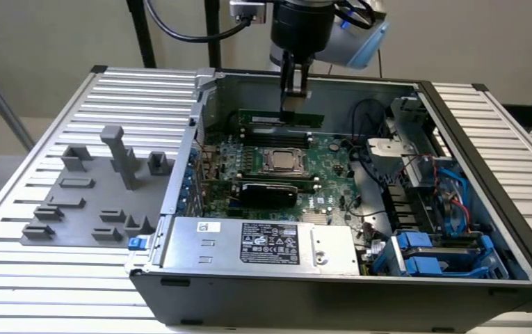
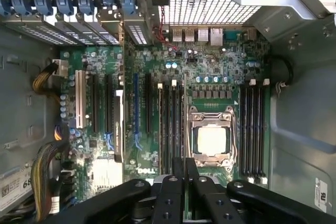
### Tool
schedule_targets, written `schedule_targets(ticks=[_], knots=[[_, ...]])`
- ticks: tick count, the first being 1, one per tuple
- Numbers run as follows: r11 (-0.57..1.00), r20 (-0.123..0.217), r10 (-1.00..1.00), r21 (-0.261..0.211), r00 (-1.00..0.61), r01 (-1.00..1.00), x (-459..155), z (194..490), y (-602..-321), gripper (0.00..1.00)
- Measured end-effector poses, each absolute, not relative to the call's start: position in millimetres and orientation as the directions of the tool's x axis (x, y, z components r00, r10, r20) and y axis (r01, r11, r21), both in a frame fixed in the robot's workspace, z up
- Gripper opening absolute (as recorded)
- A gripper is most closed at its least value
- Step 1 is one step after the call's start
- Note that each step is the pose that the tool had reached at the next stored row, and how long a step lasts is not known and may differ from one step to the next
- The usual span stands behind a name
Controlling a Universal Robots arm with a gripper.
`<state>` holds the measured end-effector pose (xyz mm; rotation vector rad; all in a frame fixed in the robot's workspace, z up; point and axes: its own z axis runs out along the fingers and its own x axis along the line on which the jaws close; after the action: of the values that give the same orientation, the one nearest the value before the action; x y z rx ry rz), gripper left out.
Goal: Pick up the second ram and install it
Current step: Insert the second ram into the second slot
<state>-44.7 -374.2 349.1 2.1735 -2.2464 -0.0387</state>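
Claw (image 1: 293, 102) clamped on the second ram (image 1: 279, 118) over the motherboard (image 1: 329, 165) (black cables (image 1: 366, 115) close beside).

A computer case (image 1: 340, 306) sits open on the counter (image 1: 62, 292), with a tray of holders (image 1: 71, 209) beside it on the exterior view's left. Inside lies the motherboard (image 1: 329, 174), with the processor (image 1: 284, 161) at its middle and the power supply (image 1: 266, 243) along the near wall. The pincer (image 1: 293, 103) hangs over the board's far part, gripping a ram stick (image 1: 263, 118).
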Motion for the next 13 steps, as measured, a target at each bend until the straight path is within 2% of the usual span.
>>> schedule_targets(ticks=[13], knots=[[0.033,-0.006,-0.999,0.029,-0.033,-0.999,-44,326,-376,0.00]])
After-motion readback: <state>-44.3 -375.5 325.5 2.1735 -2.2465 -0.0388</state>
